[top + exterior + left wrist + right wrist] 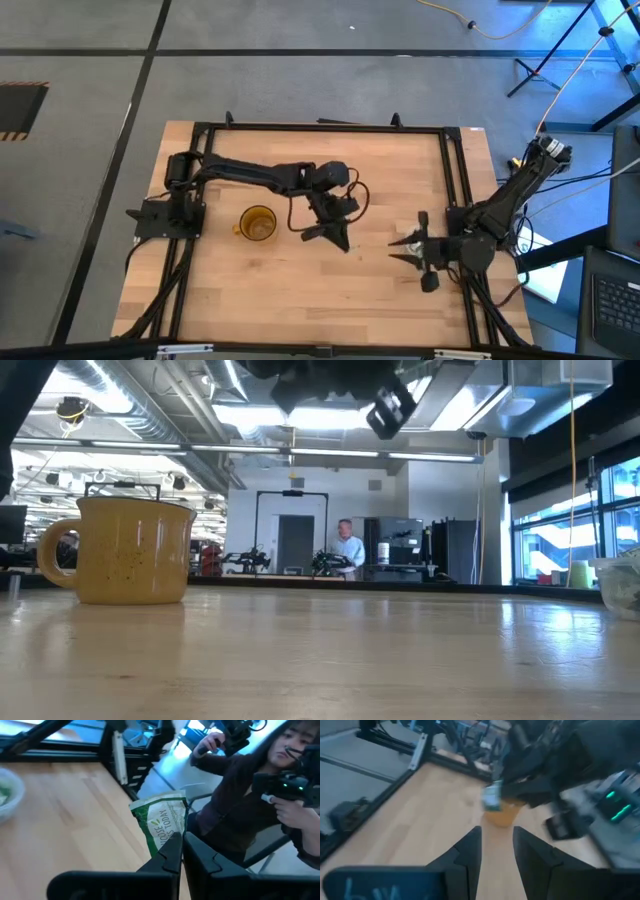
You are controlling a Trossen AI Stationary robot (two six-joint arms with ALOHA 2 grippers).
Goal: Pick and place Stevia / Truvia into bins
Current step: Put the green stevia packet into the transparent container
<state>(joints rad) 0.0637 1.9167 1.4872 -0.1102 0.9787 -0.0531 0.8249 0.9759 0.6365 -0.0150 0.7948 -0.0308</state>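
A green and white Stevia sachet [161,820] is up in the air, with my left gripper [181,845] shut on it near the table's middle, just right of the amber mug [258,223]. The right wrist view shows this sachet [492,798] in front of the mug [503,816]. My right gripper [497,845] stands open above the table's right part with nothing between its fingers. The clear cup [6,795] stands by it [418,236], partly hidden under the right arm. My left gripper pinches the sachet's near end [169,842] between its two fingers. The fingers come roughly level from the table's left. The rest of the sachet sticks out past the fingertips, tilted and lifted clear of the table.
A black frame [455,170] runs round the wooden table top. A person [250,785] sits beyond the table's near edge holding control handles. Bare wood lies between the mug and the clear cup [622,588] and along the near edge.
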